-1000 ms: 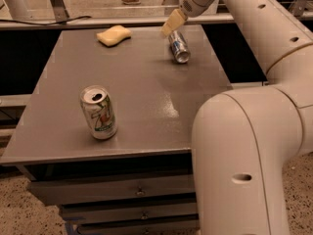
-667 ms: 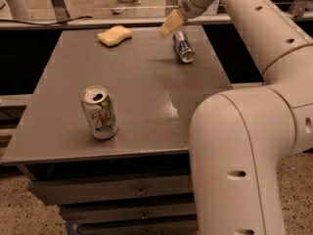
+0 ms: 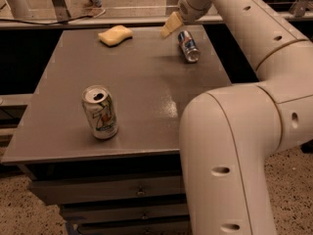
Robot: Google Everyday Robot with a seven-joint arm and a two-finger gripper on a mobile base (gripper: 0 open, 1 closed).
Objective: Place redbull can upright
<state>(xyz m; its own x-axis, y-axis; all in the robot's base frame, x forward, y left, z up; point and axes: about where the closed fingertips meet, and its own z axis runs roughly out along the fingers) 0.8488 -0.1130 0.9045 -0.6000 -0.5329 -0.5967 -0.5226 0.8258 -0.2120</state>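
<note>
1. The table [image 3: 132, 82] has a flat, matte grey top with a faint sheen near its right edge. Its near edge runs along the lower part of the camera view.
2. Under the top there are dark drawer fronts [image 3: 112, 192], stacked one below another. Each has a small knob at its middle.
3. The floor [image 3: 14, 214] is speckled stone in tan and dark flecks. It shows at the lower left and again at the lower right.
4. Behind the table a pale rail [image 3: 98, 22] runs across the view, and a lighter floor lies beyond it.
5. There are two cans and one sponge on the table.
6. The redbull can [image 3: 189, 46] lies on its side near the far right corner of the table. Its silver end points toward the camera and its blue body angles slightly away to the left.
7. The 7UP can [image 3: 100, 112] stands upright near the front left. It is white and green with an opened top, and it is well apart from the other can.
8. The sponge [image 3: 115, 35] is yellow and lies flat near the far edge, left of the middle.
9. There is one robot arm [image 3: 234, 146], cream-coloured. It fills the right foreground and bends up and back over the far right corner.
10. There is one gripper [image 3: 170, 25], tan at its tip. It sits just beside the far end of the redbull can, on that can's left. It is spread wide open, but it cannot be told whether it touches the can.
</note>
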